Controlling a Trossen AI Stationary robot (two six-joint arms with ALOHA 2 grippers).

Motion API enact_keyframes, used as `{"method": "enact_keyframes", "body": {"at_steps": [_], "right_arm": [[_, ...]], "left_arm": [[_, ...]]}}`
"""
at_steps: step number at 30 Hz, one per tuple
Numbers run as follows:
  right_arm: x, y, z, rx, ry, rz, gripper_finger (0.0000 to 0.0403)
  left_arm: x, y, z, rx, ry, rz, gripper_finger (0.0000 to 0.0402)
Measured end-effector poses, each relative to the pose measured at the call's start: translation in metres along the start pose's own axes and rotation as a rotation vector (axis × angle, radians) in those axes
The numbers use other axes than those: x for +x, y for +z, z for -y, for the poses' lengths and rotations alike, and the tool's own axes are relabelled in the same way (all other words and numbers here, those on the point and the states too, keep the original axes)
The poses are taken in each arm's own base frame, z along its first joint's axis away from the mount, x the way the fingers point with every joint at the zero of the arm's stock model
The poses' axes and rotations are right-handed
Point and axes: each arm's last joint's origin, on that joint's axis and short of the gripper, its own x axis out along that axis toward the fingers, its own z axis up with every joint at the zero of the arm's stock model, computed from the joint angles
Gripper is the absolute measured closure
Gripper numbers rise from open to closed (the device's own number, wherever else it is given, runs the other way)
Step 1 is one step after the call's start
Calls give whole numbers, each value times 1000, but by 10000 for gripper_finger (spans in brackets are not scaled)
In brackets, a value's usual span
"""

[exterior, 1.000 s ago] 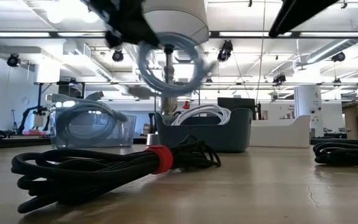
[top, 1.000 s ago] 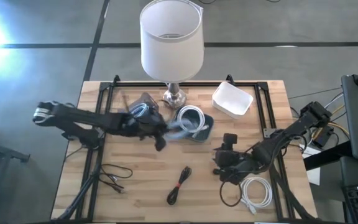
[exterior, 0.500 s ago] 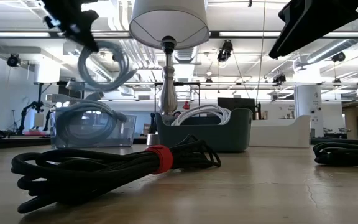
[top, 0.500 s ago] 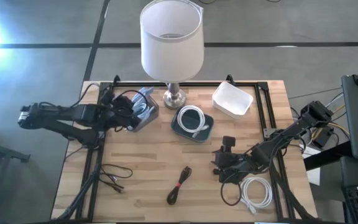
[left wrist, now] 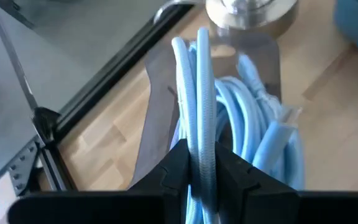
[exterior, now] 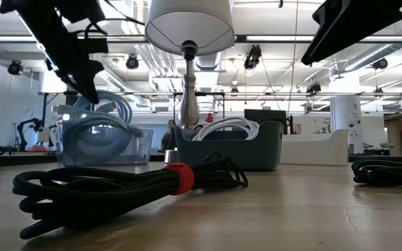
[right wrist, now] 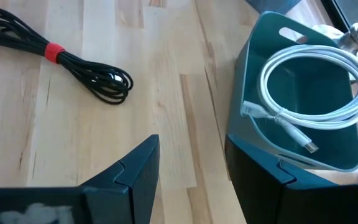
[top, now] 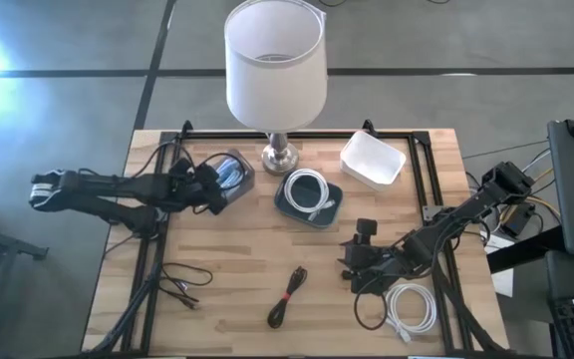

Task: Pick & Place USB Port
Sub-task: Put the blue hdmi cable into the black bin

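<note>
- Since a second ago the left arm swung from mid-table back to the clear bin [top: 229,177]; the light-blue cable [left wrist: 199,118] it carried past the lamp [top: 275,62] now hangs just over that bin, lower than half a second ago. Right arm unchanged.
- Wooden slat table [top: 227,269], black metal frame along its edges.
- Lamp: white drum shade, shiny metal stem and base, standing just behind the bins.
- Clear bin: see-through plastic, already holding a blue coil; left of the lamp base.
- Teal bin [right wrist: 303,134]: matte, with a handle slot, holding a smooth white USB cable [right wrist: 309,93].
- White bin [top: 373,160] near the back right corner.
- Left gripper [left wrist: 199,163]: fingers clamped on two strands of the braided blue cable, directly above the clear bin.
- Right gripper [right wrist: 188,168]: fingers spread, nothing held, parked well above the table at front right beside a loose white coil [top: 412,307].
- Black cable bundle [right wrist: 61,53] with red tie, front centre; thin black lead [top: 182,279] front left.
- Step, as judged: release into the clear bin. Lower until the loop sits inside the walls, keep centred, then let go so the floppy coil doesn't drape over the rim.
</note>
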Motion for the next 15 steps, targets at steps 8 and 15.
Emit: {"method": "enact_keyframes", "body": {"at_steps": [8, 15], "right_arm": [[0, 0, 0, 2, 2, 2, 225], [0, 1, -1, 11, 7, 12, 225]], "left_arm": [[8, -5, -4, -7, 12, -48, 333], [10, -5, -5, 6, 4, -61, 300]]}}
